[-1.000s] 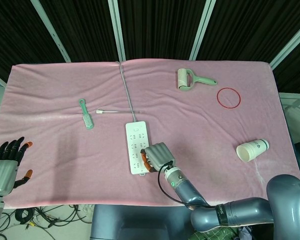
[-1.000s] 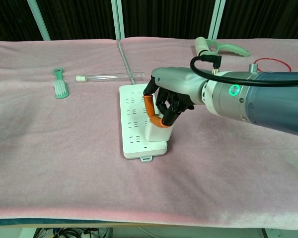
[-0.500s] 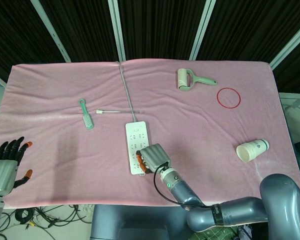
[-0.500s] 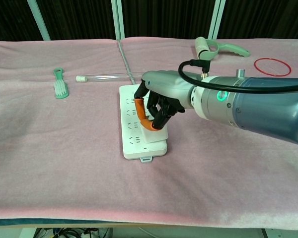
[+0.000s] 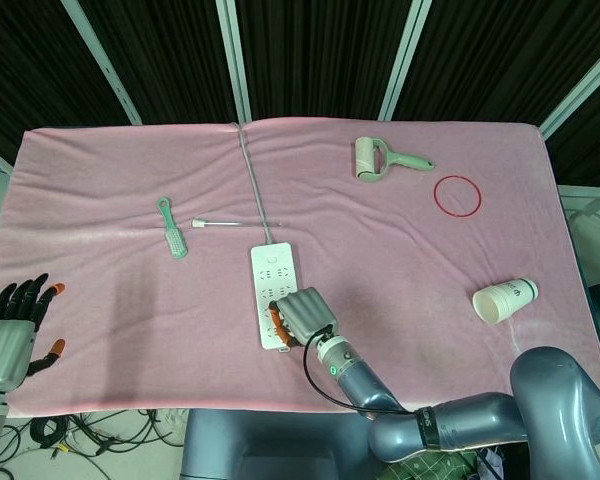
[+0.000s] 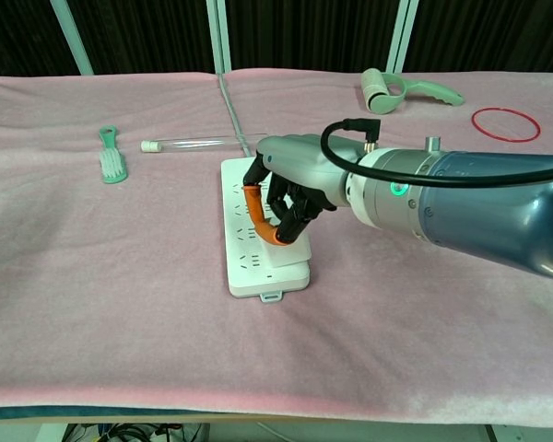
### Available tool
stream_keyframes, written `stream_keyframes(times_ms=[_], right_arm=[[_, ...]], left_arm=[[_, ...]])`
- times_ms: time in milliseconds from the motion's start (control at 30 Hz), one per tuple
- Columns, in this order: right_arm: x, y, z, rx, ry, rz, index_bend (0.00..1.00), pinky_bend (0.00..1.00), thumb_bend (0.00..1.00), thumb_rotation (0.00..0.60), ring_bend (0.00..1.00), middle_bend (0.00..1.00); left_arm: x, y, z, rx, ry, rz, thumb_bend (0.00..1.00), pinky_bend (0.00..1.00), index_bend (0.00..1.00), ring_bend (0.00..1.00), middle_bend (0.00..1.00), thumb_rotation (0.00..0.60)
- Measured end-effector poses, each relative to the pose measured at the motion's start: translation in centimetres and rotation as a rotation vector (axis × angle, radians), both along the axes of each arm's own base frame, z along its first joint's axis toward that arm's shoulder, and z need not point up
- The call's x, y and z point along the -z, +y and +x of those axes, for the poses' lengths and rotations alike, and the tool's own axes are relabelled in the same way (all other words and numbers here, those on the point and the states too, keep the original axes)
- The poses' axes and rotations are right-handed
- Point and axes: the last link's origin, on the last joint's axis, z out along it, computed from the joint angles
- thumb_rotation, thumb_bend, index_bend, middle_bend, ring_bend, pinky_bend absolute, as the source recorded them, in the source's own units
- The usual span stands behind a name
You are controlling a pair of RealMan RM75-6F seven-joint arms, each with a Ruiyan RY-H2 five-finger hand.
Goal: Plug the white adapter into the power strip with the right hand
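The white power strip (image 6: pixel 249 221) (image 5: pixel 270 275) lies lengthwise at the middle of the pink cloth, its grey cable (image 6: pixel 232 109) running to the far edge. The white adapter (image 6: pixel 290 250) stands on the strip's near end, mostly hidden by fingers. My right hand (image 6: pixel 290 189) (image 5: pixel 302 312) grips the adapter from above, thumb on its left side. Whether the prongs sit fully in the socket is hidden. My left hand (image 5: pixel 18 322) hovers at the table's near left corner, fingers apart, holding nothing.
A green brush (image 6: pixel 111 164) and a clear tube (image 6: pixel 198 143) lie left of the strip. A lint roller (image 6: pixel 396 89) and a red ring (image 6: pixel 503 123) lie far right. A paper cup (image 5: pixel 504 298) lies on its side at the right.
My right hand has shifted left and lower with the adapter, bringing it down onto the strip's near end. The left hand has not moved.
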Motion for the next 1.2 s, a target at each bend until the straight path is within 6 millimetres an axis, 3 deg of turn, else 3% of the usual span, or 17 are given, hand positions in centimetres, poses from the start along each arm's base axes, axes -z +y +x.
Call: stream_keyframes(times_ms=[100,167,367,700,867,1033,1200], right_arm=[[-0.4,-0.1,0.2,0.003,-0.019,-0.008,0.79,0.8,0.72,0.6,0.82,0.76],[-0.9,-0.1,0.4,0.006,-0.043,-0.015,0.7,0.78,0.63,0.6,0.79,0.72],[-2.5,-0.4,0.6,0.01,-0.117,-0.053,0.42,0.7,0.49,0.6,0.67,0.57],[-5.9,-0.7,-0.2,0.027,-0.184,-0.132,0.16,0.46,0.13,0.6,0.42,0.29],[-7.2,-0.8,-0.9,0.036,-0.167,-0.161,0.1,0.31,0.07,0.6,0.27,0.14],[-9.2,-1.3,-2.2,0.054,-0.148,-0.219,0.08,0.22,0.07,0.6,0.21,0.11],[-12.4,-1.9,-4.5,0.076,-0.114,-0.312,0.07,0.19,0.07,0.6,0.2,0.1]], left_arm=[[0.0,0.0,0.0,-0.001,0.0,-0.002,0.3,0.0,0.12,0.0,0.0,0.6],[0.0,0.0,0.0,-0.001,0.001,-0.003,0.3,0.0,0.12,0.0,0.0,0.6],[0.0,0.0,0.0,-0.001,0.001,-0.002,0.3,0.0,0.12,0.0,0.0,0.6],[0.1,-0.1,-0.1,-0.003,0.007,-0.002,0.3,0.0,0.12,0.0,0.0,0.6],[0.1,-0.1,-0.1,-0.002,0.01,-0.003,0.3,0.0,0.12,0.0,0.0,0.6],[0.1,-0.1,-0.1,-0.003,0.01,-0.001,0.3,0.0,0.12,0.0,0.0,0.6],[0.0,-0.1,0.0,0.001,0.01,0.004,0.3,0.0,0.12,0.0,0.0,0.6]])
